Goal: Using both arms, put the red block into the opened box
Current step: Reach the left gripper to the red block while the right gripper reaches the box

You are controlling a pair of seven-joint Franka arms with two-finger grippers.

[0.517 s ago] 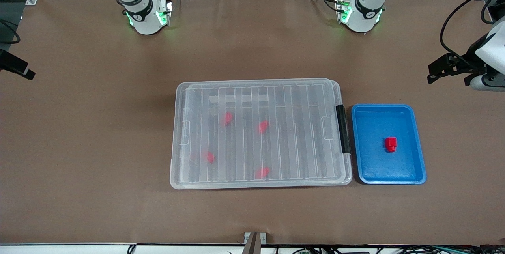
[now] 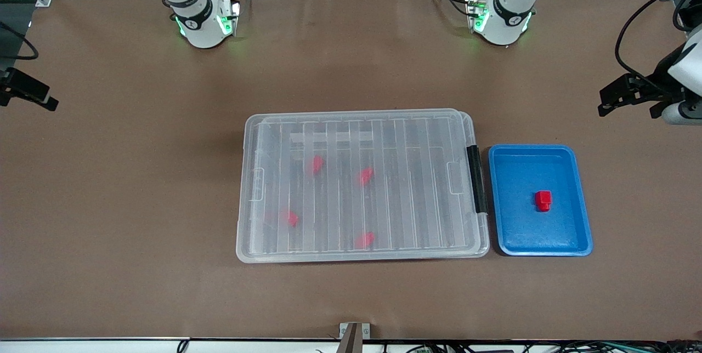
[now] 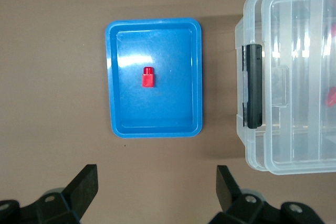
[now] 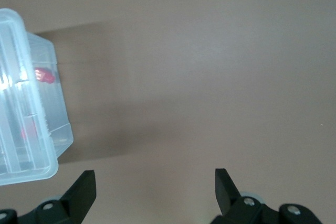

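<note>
A small red block (image 2: 543, 200) (image 3: 148, 77) lies alone in a blue tray (image 2: 582, 232) (image 3: 121, 121). The clear box (image 2: 428, 139) (image 3: 294, 145) stands beside the tray in the table's middle. Its ribbed lid lies flat on top, and the black clip (image 2: 475, 177) (image 3: 253, 86) faces the tray. Several more red blocks (image 2: 316, 164) (image 4: 44, 75) show blurred through the lid. My left gripper (image 2: 628, 110) (image 3: 156, 187) hangs open and empty over bare table at the left arm's end. My right gripper (image 2: 38, 100) (image 4: 152, 184) hangs open and empty over bare table at the right arm's end, off a corner of the box (image 4: 31, 150).
Brown table surface (image 2: 137, 205) stretches wide around the box and tray. Both arm bases (image 2: 203, 21) (image 2: 502, 18) stand at the table's edge farthest from the front camera. A small metal bracket (image 2: 354, 334) sits at the nearest edge.
Both grippers have shifted slightly at their ends of the table. The box, tray and blocks have not moved.
</note>
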